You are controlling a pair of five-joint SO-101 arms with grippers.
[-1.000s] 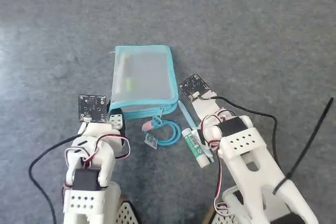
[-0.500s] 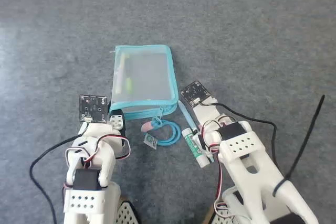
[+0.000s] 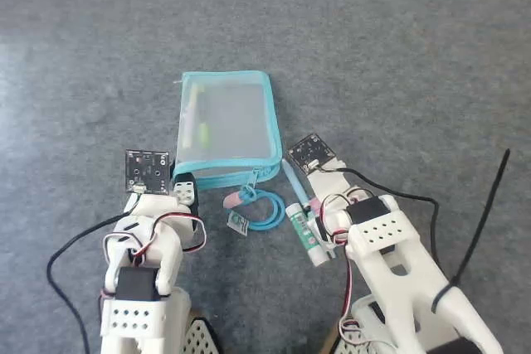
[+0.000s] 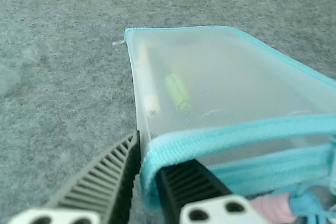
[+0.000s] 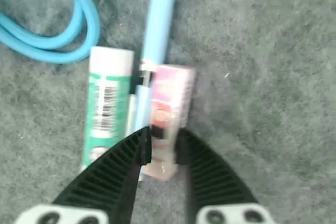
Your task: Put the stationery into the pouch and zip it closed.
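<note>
The translucent pouch [image 3: 228, 126] with teal trim lies flat mid-table, a pencil [image 4: 144, 80] and a green item [image 4: 177, 90] inside it. My left gripper [image 4: 149, 156] is shut on the teal zipper edge [image 4: 210, 140] at the pouch's near corner, also seen from above [image 3: 184, 188]. A blue pen [image 3: 294, 184], a green-and-white glue stick [image 3: 305, 234] and a small pink block [image 5: 167, 103] lie side by side right of the pouch's opening. My right gripper [image 5: 163, 142] sits low over them, its fingers closed narrowly on the pink block.
A blue loop strap [image 3: 267, 209] with a small tag [image 3: 239, 221] trails from the pouch's zipper, and a pink piece [image 3: 236, 199] lies beside it. Grey carpet [image 3: 415, 80] covers the table, bare to the far left and right.
My right arm has drawn back from the pouch's corner toward its base, along the pen. The left arm and pouch have stayed still.
</note>
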